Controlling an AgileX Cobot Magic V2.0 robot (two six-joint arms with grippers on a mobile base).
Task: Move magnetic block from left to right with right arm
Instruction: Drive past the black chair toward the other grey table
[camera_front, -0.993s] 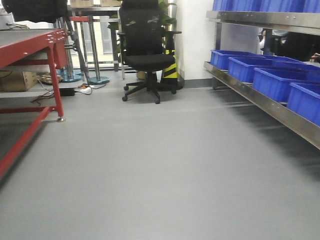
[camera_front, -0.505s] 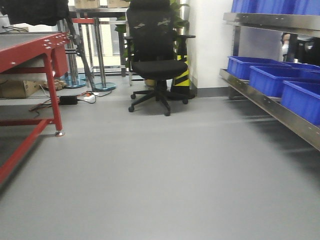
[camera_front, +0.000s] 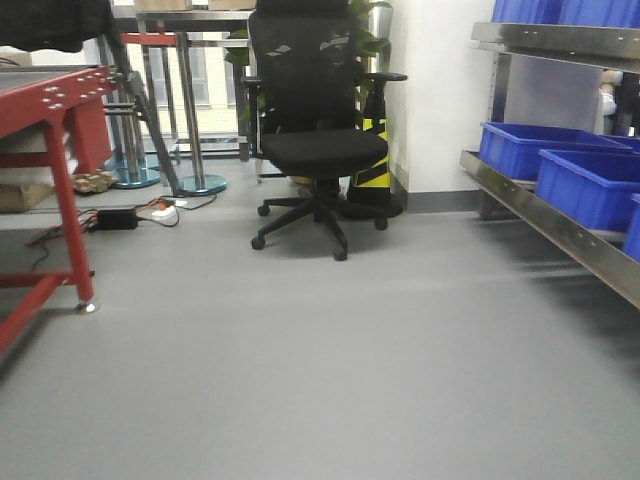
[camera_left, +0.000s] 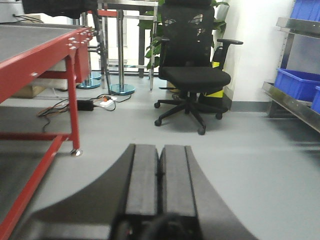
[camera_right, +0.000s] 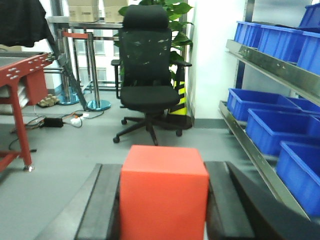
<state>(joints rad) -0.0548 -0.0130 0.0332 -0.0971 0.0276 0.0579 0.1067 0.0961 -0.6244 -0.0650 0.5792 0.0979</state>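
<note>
Small red matte cube (camera_right: 164, 197) clamped between black fingers of right gripper (camera_right: 163, 170), pads touching its left and right faces. Cube fills near centre of right wrist view, grey floor (camera_front: 330, 380) beyond it. Left gripper (camera_left: 160, 157) shut tight, fingers pressed together, nothing between them. Black mesh office chair (camera_front: 318, 130) far centre, leafy green plant (camera_right: 172, 12) right behind it. Red metal-frame desk (camera_front: 55, 95) on left. Blue plastic bins (camera_front: 525, 150) sit on steel shelf (camera_front: 560, 225) along right. White power strip (camera_front: 163, 212) with cables on floor, far left.
</note>
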